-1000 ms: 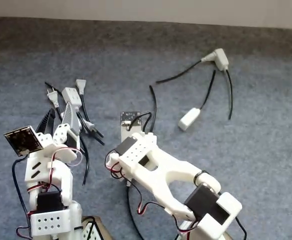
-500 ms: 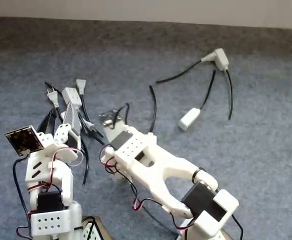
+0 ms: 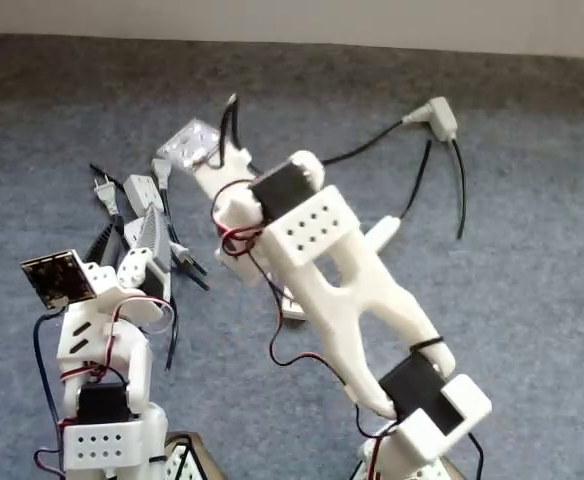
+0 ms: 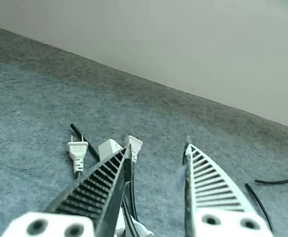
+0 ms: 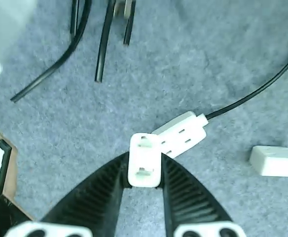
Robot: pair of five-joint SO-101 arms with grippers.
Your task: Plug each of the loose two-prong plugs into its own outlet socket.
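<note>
While the right gripper [image 5: 145, 164] clamps a white outlet socket [image 5: 144, 148] above the tabletop [image 3: 532, 300], a second socket [image 5: 181, 132], black cord [image 5: 252, 94] attached, lies below. Toward the left edge the left gripper [image 4: 158, 147] — fingers spread wide — points at a two-prong plug [image 4: 77, 149] and another plug [image 4: 134, 144], a third socket [image 4: 109, 147] between them.

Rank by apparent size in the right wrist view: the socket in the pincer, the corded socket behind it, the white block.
1. held socket: largest, but nearest the camera.
2. corded socket and white block: alike; one partly hidden, one cut by the edge, so unranked.
</note>
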